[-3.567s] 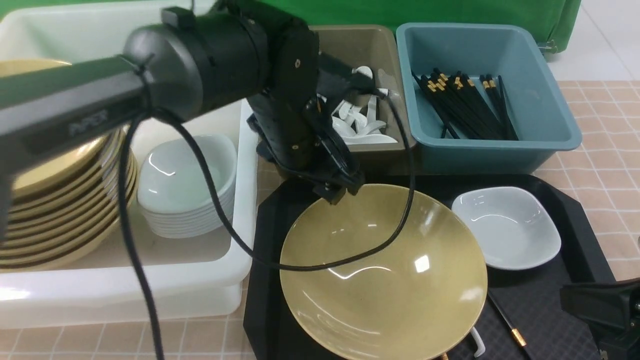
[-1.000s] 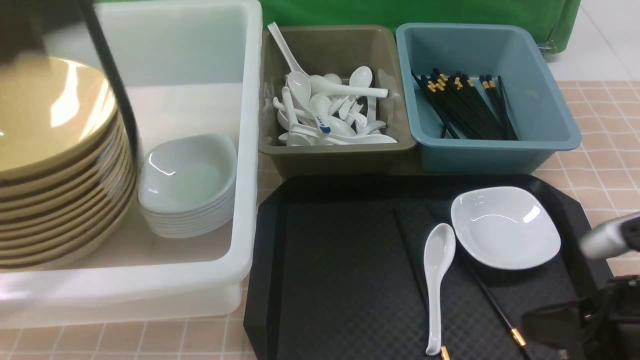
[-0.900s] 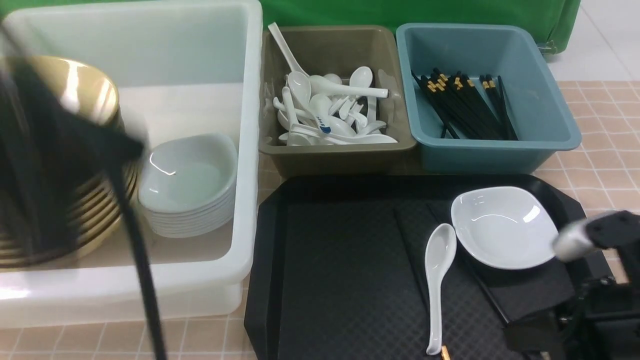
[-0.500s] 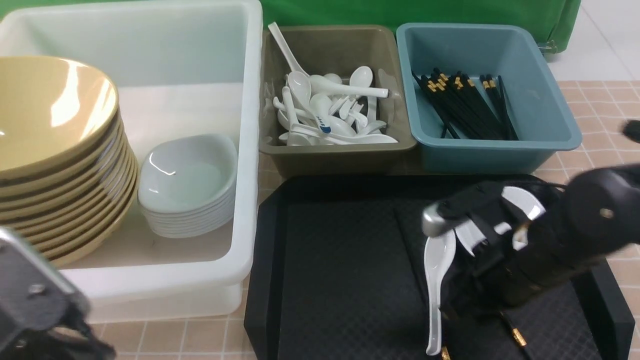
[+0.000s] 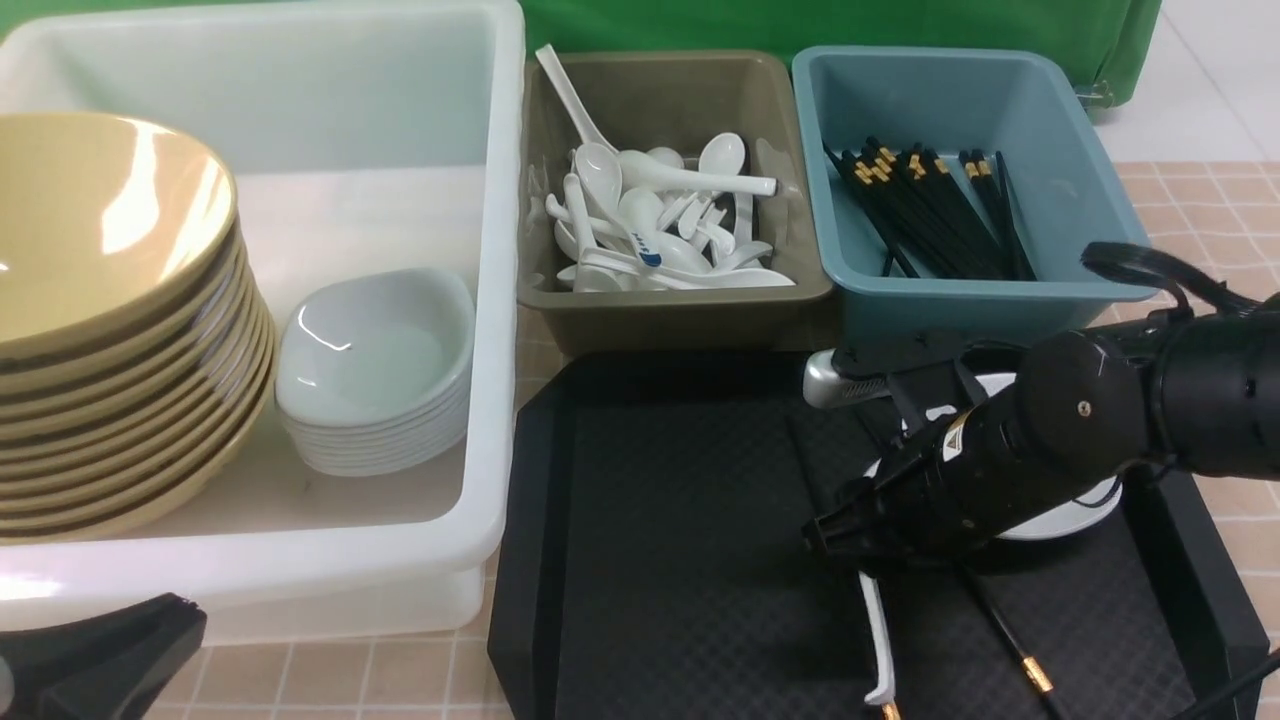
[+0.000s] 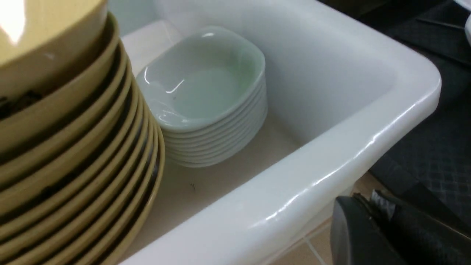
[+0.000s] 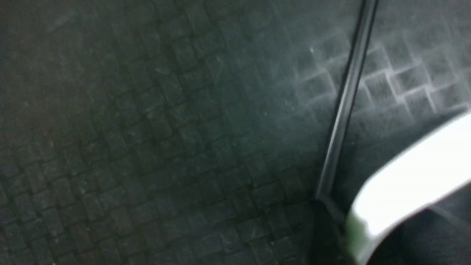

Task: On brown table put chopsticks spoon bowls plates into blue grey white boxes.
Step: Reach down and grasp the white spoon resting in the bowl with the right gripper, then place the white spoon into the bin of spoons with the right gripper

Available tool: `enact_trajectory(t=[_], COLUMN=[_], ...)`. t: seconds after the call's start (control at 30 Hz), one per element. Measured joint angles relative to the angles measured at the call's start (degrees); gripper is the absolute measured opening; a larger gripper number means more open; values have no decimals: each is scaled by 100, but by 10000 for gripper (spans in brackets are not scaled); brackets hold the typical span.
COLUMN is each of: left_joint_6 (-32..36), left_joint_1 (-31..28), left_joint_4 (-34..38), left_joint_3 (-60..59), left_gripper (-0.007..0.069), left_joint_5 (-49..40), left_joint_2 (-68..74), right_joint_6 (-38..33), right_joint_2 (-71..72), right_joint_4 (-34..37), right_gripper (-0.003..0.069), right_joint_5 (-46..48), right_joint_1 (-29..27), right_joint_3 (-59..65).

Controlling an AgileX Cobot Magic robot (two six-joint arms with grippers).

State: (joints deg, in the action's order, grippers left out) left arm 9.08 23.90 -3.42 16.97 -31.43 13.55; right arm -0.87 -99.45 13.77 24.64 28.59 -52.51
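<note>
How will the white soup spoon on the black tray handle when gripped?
The glossy white soup spoon looks rigid and glazed, so likely slippery. Its thin handle lies on the textured black tray, so it may pivot if nudged.

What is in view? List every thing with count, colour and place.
table: one, tan tiles, under everything
backdrop: one, green, behind boxes
white tub: one, white, left
bowls: one stack, yellow, in white tub
stacked plates: one stack, white, beside bowls
grey box: one, olive, back middle
binned spoons: pile, white, in grey box
blue box: one, teal, back right
binned chopsticks: bundle, black, in blue box
tray: one, black, front right
loose plate: one, white, on tray, partly hidden
loose spoon: one, white, on tray
loose chopsticks: two, black, on tray
right end effector: one, black, over loose spoon
left end effector: one, black, shut, front left
</note>
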Motion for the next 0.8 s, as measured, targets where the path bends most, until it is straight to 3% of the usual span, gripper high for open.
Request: enact_trajectory(t=[0.17, 0.3, 0.33, 0.57, 0.7, 0.8], left_joint_6=[5, 5, 5, 5, 5, 5], left_joint_1=[0, 0, 0, 0, 0, 0], left_joint_4=[-11, -16, -32, -258, -313, -321], left_joint_3=[-7, -7, -7, -7, -7, -12], left_gripper=[4, 4, 5, 4, 4, 4], left_joint_5=[26, 39, 39, 342, 558, 564], left_joint_2=[-18, -18, -18, -18, -18, -18], right_joint_6=[-235, -295, -375, -807, -1142, -1477], right_joint_2=[70, 245, 425, 1127, 733, 46], right_joint_4=[12, 27, 13, 6, 12, 23], right_gripper=[130, 119, 88, 82, 82, 109], right_joint_5=[-10, 133, 184, -617, -2350, -2728], right_joint_1=[4, 4, 6, 6, 6, -18], right_joint_3=[-20, -14, -14, -690, -1461, -2329])
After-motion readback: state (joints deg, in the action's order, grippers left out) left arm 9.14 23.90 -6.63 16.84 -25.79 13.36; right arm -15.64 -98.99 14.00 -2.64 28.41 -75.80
